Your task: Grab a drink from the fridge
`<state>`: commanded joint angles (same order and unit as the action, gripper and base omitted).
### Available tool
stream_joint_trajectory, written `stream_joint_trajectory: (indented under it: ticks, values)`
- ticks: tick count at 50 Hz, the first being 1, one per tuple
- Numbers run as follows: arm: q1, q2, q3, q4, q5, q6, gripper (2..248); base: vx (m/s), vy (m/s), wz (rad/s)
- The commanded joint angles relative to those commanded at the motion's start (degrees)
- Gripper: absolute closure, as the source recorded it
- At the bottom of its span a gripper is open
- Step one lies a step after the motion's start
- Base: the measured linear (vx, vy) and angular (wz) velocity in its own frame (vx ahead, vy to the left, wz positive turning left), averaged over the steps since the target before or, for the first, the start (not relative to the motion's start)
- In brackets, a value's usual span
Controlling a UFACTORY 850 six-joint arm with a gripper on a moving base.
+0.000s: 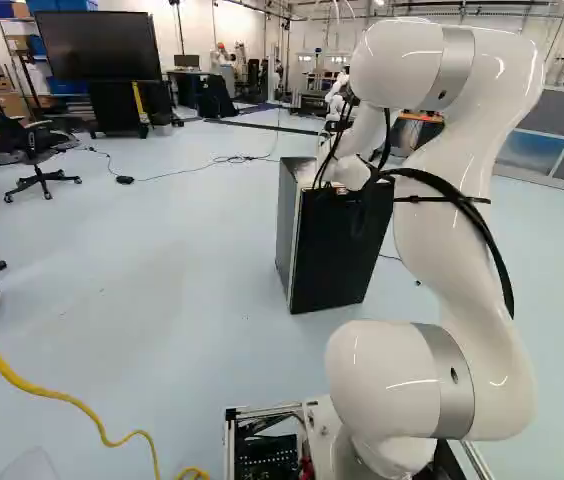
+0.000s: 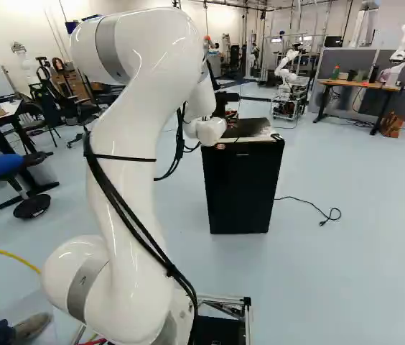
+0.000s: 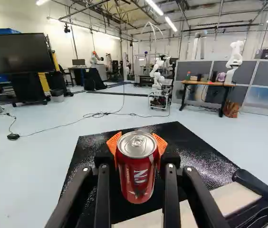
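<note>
white arm (image 1: 462, 200) arched forward over black fridge (image 2: 242, 190), jaws partway open, clamped around 1 red can (image 3: 137, 173)

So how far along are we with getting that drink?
Out of the fridge already, it seems: the red can shows over its black top. In hand: the tool grips it from both sides. Left, probably: carrying it away; whether it's lifted clear, I can't tell.

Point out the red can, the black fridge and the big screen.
Red can (image 3: 137, 176): wrist view, printed side.
Black fridge (image 2: 242, 188): right base view, near face.
Big screen (image 1: 100, 48): left base view, middle.
</note>
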<state>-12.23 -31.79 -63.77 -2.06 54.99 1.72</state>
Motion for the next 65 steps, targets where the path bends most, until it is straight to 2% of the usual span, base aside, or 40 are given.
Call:
stream_joint_trajectory:
  ticks: [32, 65]
  values:
    - [2.0, 7.8, 9.5, 0.3, -0.8, -0.3, 151, 0.000, 0.000, 0.000]
    - [5.5, 21.4, 26.3, 0.9, -2.2, -0.8, 151, 0.000, 0.000, 0.000]
